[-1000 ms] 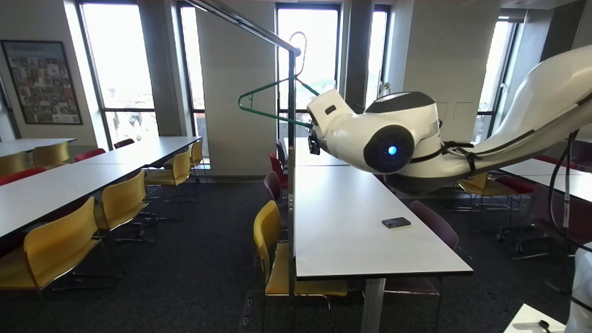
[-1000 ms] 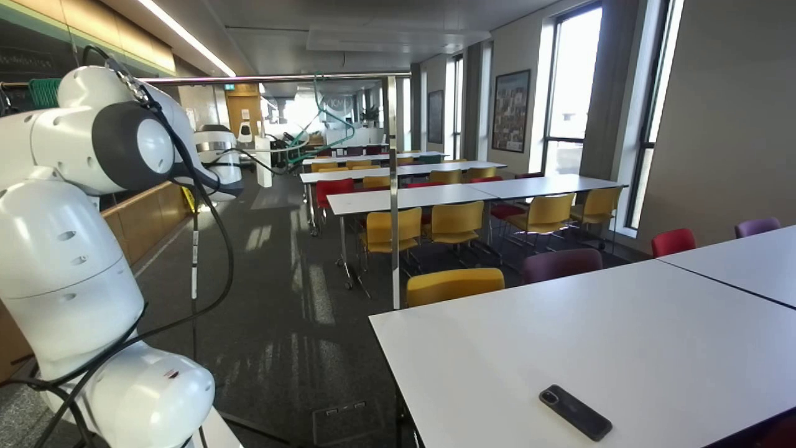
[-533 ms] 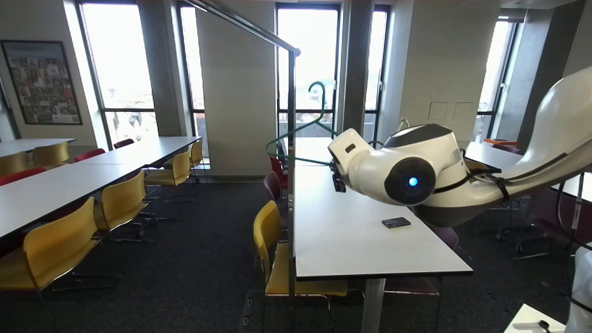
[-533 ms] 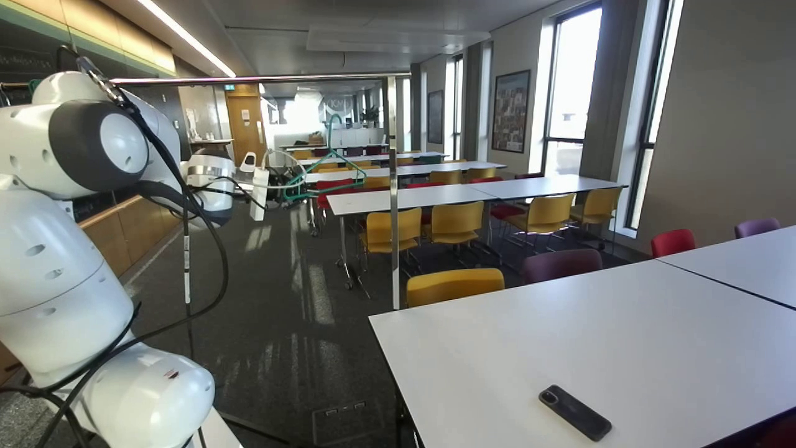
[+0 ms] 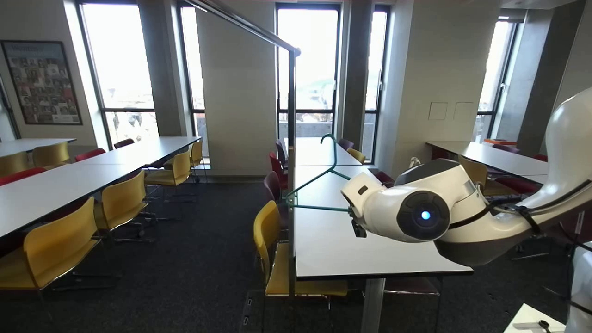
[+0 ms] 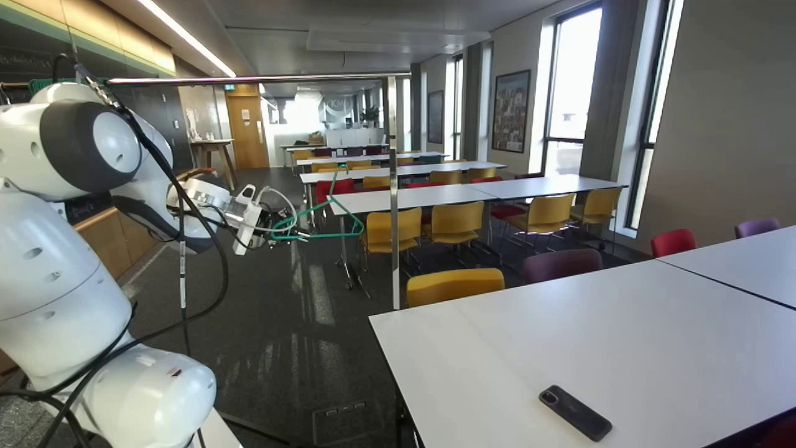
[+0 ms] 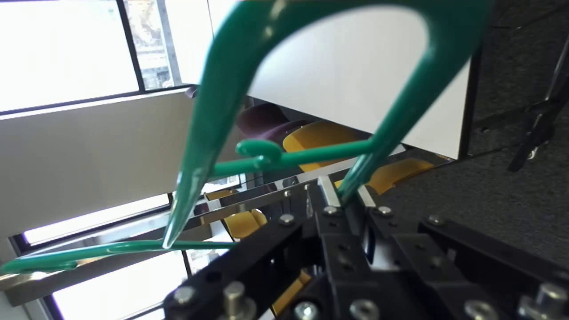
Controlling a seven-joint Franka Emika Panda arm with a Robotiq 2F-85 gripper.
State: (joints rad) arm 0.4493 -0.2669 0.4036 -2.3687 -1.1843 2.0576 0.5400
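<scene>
1. Green hanger [image 7: 218, 106] is hanging in the air in front of the robot, well below the rail [image 6: 249, 79], its hook pointing up.
2. The gripper [image 7: 346, 194] is pinching 1 limb of the hanger between its 2 fingers, the jaws standing narrow.
3. In the wrist view, the top edge is cutting off the hanger's loop; a green strip is running behind it at the left, and I am not making out which part that is.
4. In an exterior view, the arm [image 5: 393, 212] is hiding most of the gripper, and the right edge is cutting the arm off.
5. There the hanger's far corner is overlapping the post [image 5: 292, 115]; whether they are touching, I cannot tell.
6. A dark phone [image 6: 575, 412] is lying on the white table [image 6: 497, 336], showing no readable brand.
7. A framed poster [image 5: 41, 83] is carrying a heading that begins "Women"; the rest is blurring. Writing on the dark board [image 6: 31, 59] is looking too faint to read.
</scene>
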